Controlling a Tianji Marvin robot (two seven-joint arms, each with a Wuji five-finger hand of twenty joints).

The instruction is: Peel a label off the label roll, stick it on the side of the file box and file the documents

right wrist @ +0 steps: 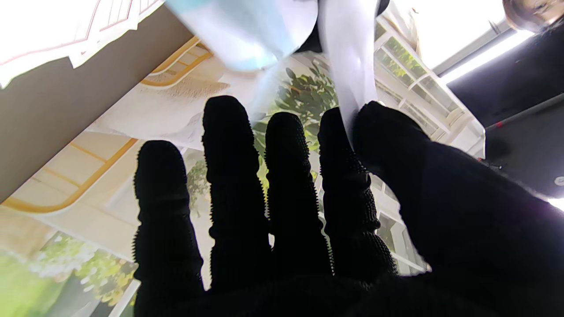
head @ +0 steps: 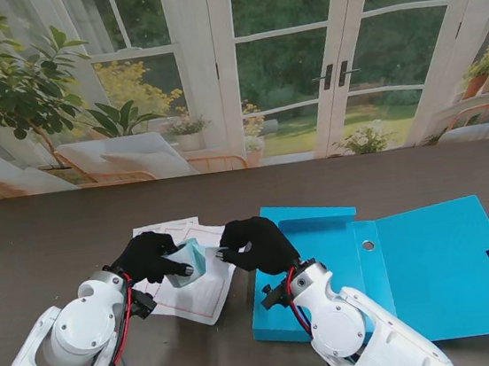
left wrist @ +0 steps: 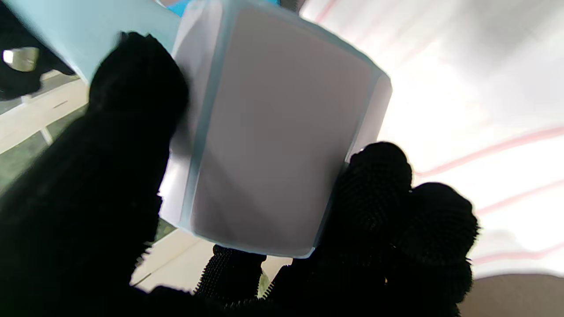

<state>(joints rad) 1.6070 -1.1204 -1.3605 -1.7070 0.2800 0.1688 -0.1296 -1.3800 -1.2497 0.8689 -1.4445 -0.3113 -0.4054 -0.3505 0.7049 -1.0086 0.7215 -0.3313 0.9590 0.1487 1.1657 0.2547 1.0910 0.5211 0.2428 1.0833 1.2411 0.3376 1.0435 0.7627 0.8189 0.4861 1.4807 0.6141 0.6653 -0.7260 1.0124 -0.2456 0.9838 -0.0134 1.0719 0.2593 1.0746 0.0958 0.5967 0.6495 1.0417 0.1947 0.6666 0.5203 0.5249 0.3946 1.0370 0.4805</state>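
Gripping the label roll [head: 185, 262], left hand [head: 146, 256]; right hand [head: 256, 242] pinching its label [right wrist: 341, 53].

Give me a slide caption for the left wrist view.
Left robot hand grips the label roll, a white label facing the camera.

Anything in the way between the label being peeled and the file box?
Nothing visible. The left robot hand holds the label roll over the documents; the right robot hand pinches a white strip off it. The open blue file box lies just right, with no object between.
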